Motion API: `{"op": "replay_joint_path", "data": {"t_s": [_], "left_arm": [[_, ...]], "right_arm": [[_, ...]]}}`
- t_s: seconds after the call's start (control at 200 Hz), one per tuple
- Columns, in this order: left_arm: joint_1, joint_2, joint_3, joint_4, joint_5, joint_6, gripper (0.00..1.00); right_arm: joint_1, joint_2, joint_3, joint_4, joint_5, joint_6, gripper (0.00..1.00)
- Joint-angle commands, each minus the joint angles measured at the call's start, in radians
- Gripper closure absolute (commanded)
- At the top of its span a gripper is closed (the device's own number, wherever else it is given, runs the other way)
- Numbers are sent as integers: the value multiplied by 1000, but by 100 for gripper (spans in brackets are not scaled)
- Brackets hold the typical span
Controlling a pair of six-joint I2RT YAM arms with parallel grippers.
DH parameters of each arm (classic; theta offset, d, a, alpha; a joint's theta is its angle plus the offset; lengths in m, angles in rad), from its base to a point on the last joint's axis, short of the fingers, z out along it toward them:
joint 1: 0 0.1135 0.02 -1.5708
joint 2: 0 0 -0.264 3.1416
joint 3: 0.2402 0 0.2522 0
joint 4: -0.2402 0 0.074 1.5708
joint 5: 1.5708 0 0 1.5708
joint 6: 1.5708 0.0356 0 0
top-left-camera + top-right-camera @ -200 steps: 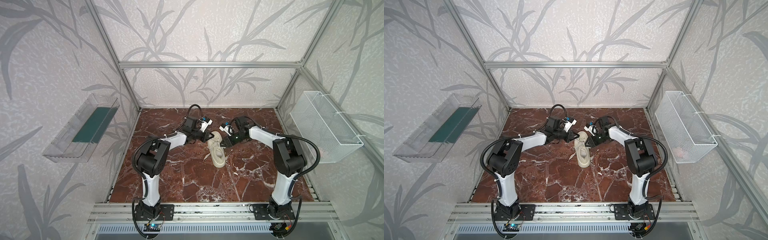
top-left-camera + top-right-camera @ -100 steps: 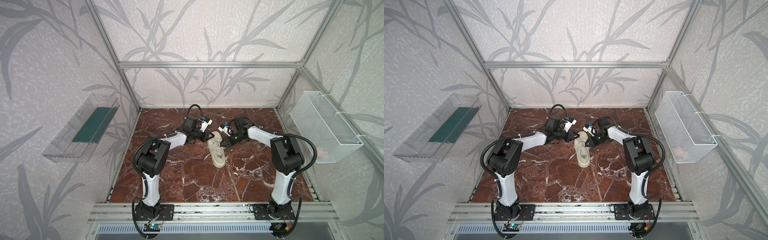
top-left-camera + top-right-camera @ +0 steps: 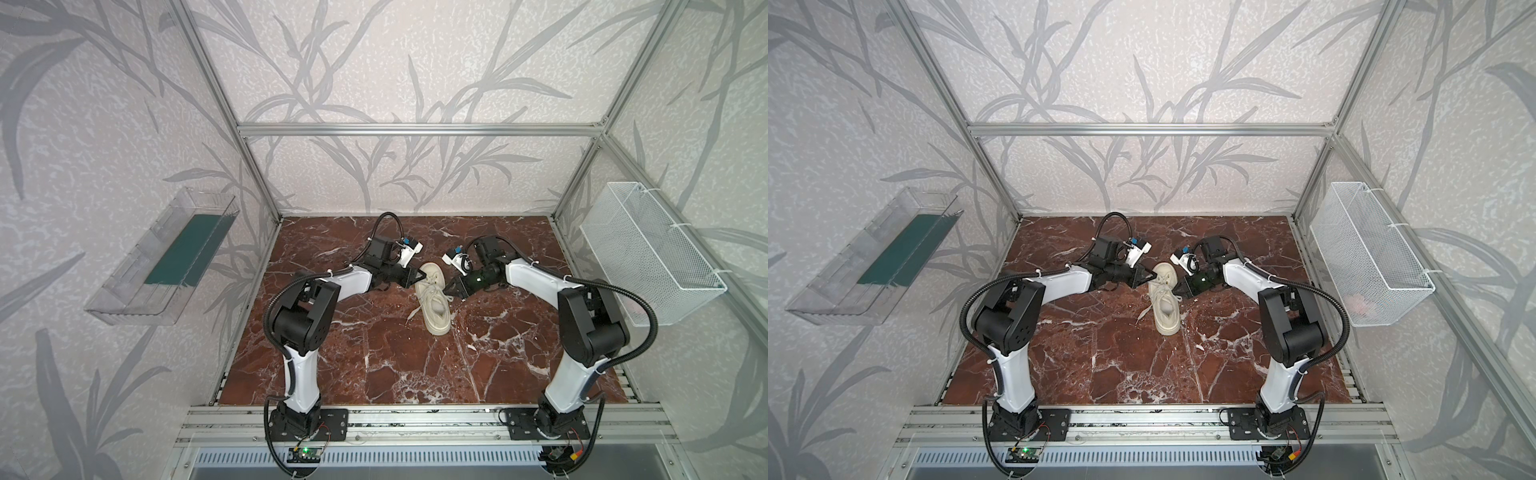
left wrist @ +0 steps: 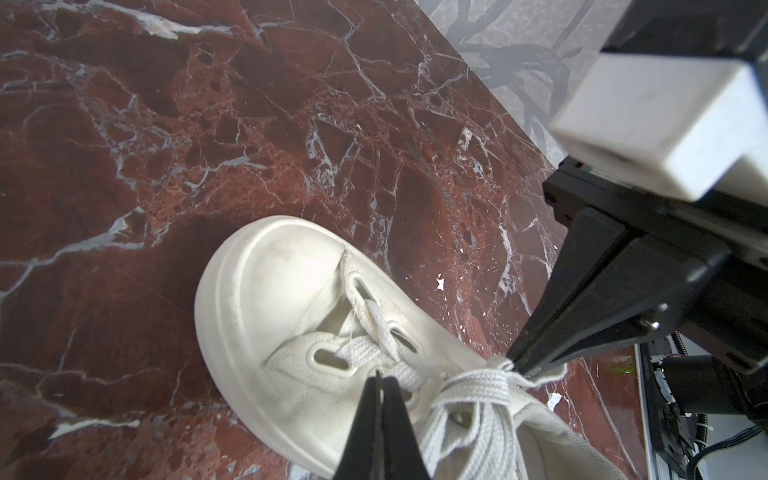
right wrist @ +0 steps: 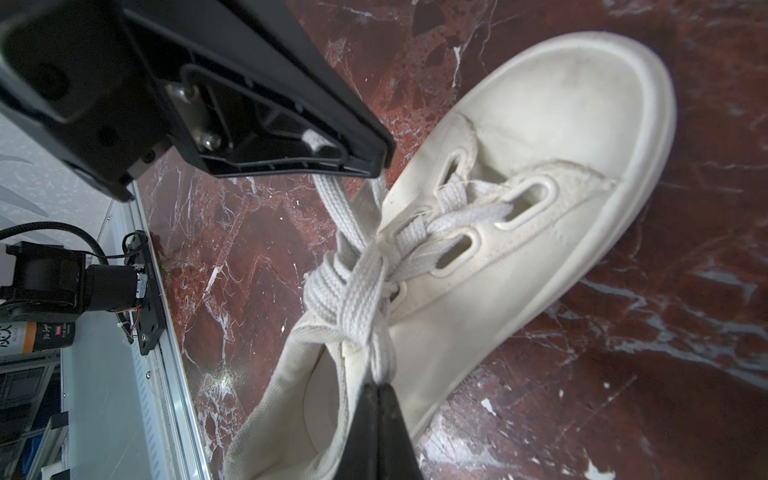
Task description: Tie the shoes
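Observation:
A single cream shoe (image 3: pixel 434 305) (image 3: pixel 1166 303) lies on the red marble floor, toe toward the back wall. Its flat laces (image 5: pixel 349 291) (image 4: pixel 478 390) are bunched in a loose knot over the tongue. My left gripper (image 3: pixel 422 277) (image 4: pixel 380 376) is at the shoe's left side near the toe, shut on a lace strand that runs up into its fingers (image 5: pixel 357 137). From the other side, my right gripper (image 3: pixel 451 289) (image 5: pixel 378 384) is shut on a lace loop beside the knot; its tip (image 4: pixel 515 365) pinches the lace.
A clear plastic tray (image 3: pixel 166 262) hangs on the left wall and a white wire basket (image 3: pixel 648 253) on the right wall. An aluminium rail (image 3: pixel 415 419) carrying both arm bases runs along the front edge of the marble floor (image 3: pixel 374 353).
My right gripper has shut on the lace loop, and its arm has shifted slightly away from the shoe. The left arm and the shoe stay where they were.

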Motion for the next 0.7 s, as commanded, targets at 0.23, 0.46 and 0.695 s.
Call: {"op": "replay_joint_path", "data": {"t_s": [0.23, 0.46, 0.695], "left_arm": [[8, -91, -40, 3, -33, 27, 100], [10, -115, -59, -13, -57, 46, 100], [12, -123, -73, -22, -65, 54, 100]], "right_arm": [[-21, -71, -56, 7, 53, 41, 100], [-27, -88, -99, 34, 95, 79, 100], [-30, -128, -123, 42, 125, 116, 100]]}}
